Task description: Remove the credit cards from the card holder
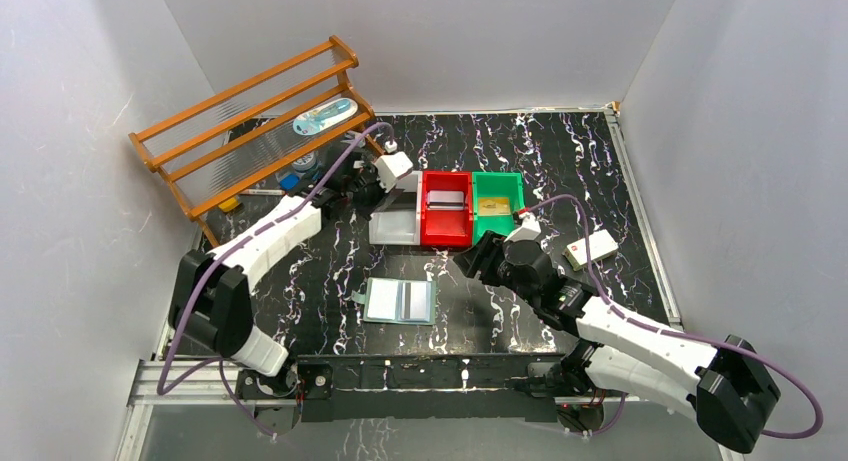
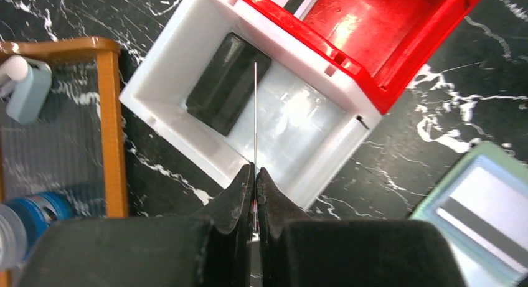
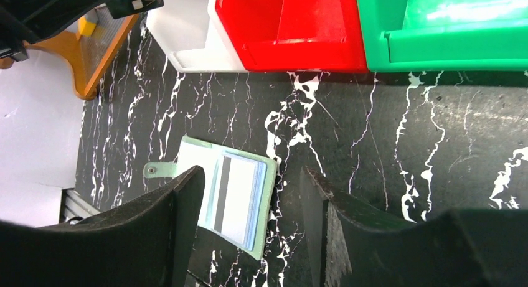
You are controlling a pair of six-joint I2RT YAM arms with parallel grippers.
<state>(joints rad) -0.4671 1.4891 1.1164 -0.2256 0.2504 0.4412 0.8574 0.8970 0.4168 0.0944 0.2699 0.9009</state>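
Observation:
The grey-green card holder point(image 1: 400, 301) lies spread open on the black table, with a pale credit card with a grey stripe point(image 3: 240, 193) in its clear pocket. My left gripper point(image 2: 255, 170) is shut on a thin pale credit card point(image 2: 255, 112), seen edge-on. It holds that card above the white bin point(image 2: 205, 32), where a dark card point(image 2: 228, 81) lies. In the top view the white block by this held card point(image 1: 397, 166) is part of the gripper. My right gripper point(image 3: 249, 181) hangs open above the bare table to the right of the holder point(image 3: 193, 153), nothing between its fingers.
A red bin point(image 1: 446, 209) and a green bin point(image 1: 497, 203) stand beside the white bin point(image 1: 395, 226), each with a card inside. A white box with a red mark point(image 1: 590, 249) lies at the right. A wooden rack point(image 1: 260, 121) stands at the back left.

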